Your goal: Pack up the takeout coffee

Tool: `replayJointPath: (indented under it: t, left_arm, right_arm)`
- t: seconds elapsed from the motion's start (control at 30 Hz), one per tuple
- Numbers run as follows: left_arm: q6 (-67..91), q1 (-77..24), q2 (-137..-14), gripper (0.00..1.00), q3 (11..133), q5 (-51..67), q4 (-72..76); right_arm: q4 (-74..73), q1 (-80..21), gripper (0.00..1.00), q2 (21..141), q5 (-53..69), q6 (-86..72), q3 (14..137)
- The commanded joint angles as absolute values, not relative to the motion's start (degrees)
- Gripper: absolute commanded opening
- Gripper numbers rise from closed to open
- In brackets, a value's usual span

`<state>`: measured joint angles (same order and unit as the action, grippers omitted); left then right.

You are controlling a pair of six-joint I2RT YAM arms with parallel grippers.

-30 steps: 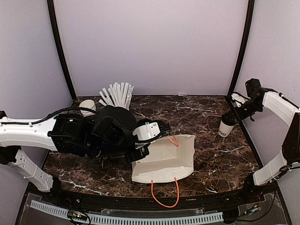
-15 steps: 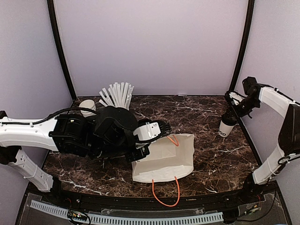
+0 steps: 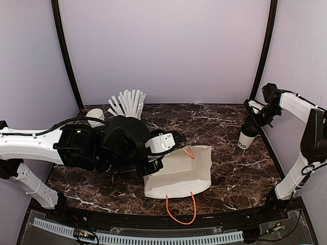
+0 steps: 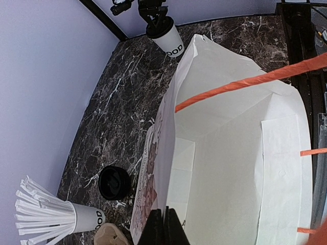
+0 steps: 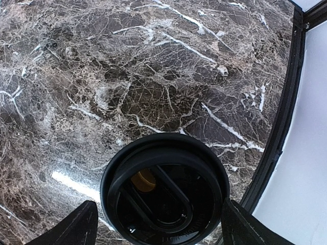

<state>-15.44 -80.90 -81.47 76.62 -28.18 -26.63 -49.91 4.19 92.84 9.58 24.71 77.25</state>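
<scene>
Takeout coffee (image 5: 164, 189) stands upright directly beneath the right hand (image 5: 159, 215), which is spread.

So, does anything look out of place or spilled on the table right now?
Only one thing: what looks like a loose black lid lies on the table beside the straw cup, on no cup. The takeout coffee stands upright with its lid on, and nothing looks spilled.

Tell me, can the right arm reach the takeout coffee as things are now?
Probably yes. The right arm's fingers hang directly above the takeout coffee, open and on either side of its black lid, with nothing in between.
</scene>
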Motion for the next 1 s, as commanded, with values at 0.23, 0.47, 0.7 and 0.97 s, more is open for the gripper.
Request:
replayJointPath:
  t: [0.23, 0.47, 0.7, 0.97]
  left_arm:
    - [-15.66, -81.18, -80.76, 0.00, 75.33, -29.14, -26.02]
    - [-15.64, -81.21, -80.71, 0.00, 75.32, -29.18, -25.85]
    - [-15.73, -81.21, -80.68, 0.00, 75.25, -29.09, -25.66]
    - [-15.73, -81.21, -80.64, 0.00, 75.15, -29.17, -25.59]
  right_arm:
    - [-50.43, 4.48, 0.83, 94.19, 10.03, 23.74, 78.35]
    - [-50.36, 4.48, 0.82, 94.87, 9.38, 23.82, 78.40]
    - [-49.96, 4.48, 0.79, 95.18, 8.83, 23.97, 77.71]
    - [-49.75, 4.48, 0.76, 95.32, 8.44, 24.19, 77.43]
